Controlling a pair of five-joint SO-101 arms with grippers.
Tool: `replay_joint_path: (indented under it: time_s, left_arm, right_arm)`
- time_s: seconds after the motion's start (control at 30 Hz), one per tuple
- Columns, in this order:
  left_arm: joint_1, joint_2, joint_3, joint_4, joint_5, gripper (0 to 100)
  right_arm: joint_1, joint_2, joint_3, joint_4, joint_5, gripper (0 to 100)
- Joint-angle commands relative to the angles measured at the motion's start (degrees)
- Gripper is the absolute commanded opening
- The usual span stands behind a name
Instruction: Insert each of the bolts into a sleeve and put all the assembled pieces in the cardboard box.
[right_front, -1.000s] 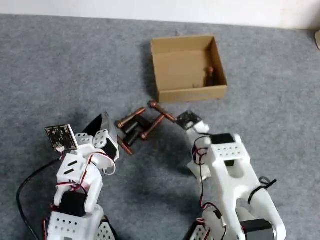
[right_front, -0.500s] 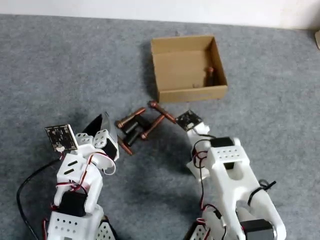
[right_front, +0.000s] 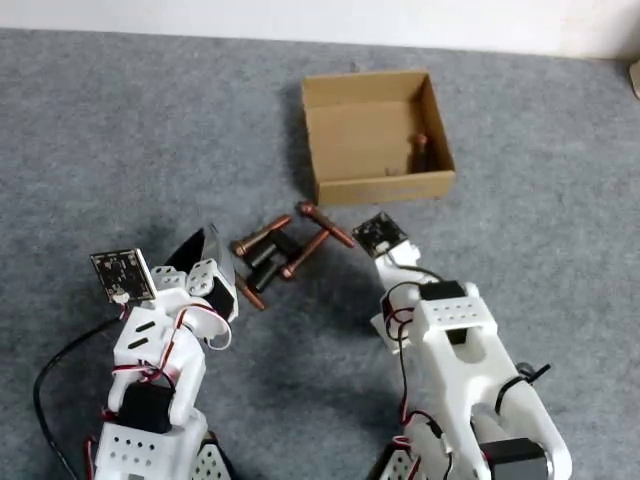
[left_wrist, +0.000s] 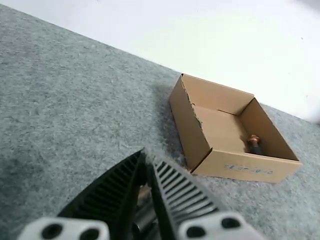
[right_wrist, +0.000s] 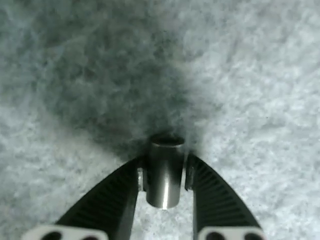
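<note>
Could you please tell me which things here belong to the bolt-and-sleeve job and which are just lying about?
Job: loose bolts; black sleeves; sleeve between the right gripper's fingers; cardboard box; assembled piece inside it.
Lying about: grey carpet; black cable.

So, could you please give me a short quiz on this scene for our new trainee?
1. True or false: the cardboard box is empty.
2. The right hand grips: A) a bolt, B) a sleeve, C) nothing?
3. Fill in: the loose bolts lie on the grey ____.
Key: 1 false, one assembled piece lies inside; 2 C; 3 carpet.
</note>
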Motion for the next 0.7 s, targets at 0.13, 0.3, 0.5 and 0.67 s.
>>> replay_joint_path:
  time_s: [0.13, 0.3, 0.5, 0.67]
  left_arm:
    - [-0.3, -0.7, -1.1, -1.2, 0.1, 1]
    - [-0.7, -0.7, -1.6, -1.2, -0.2, 1]
    - [-0.3, -0.7, -2.3, -1.1, 0.0, 1]
    - [-0.2, -0.6, -11.3, 9.8, -0.1, 1]
  right_arm:
    - [0.5, -0.7, 3.9, -0.6, -0.3, 11.4]
    - [0.5, -0.7, 3.8, -0.7, -0.3, 4.1]
    - [0.7, -0.7, 4.2, -2.5, -0.6, 0.5]
    - [0.7, -1.0, 4.2, -2.6, -0.6, 0.5]
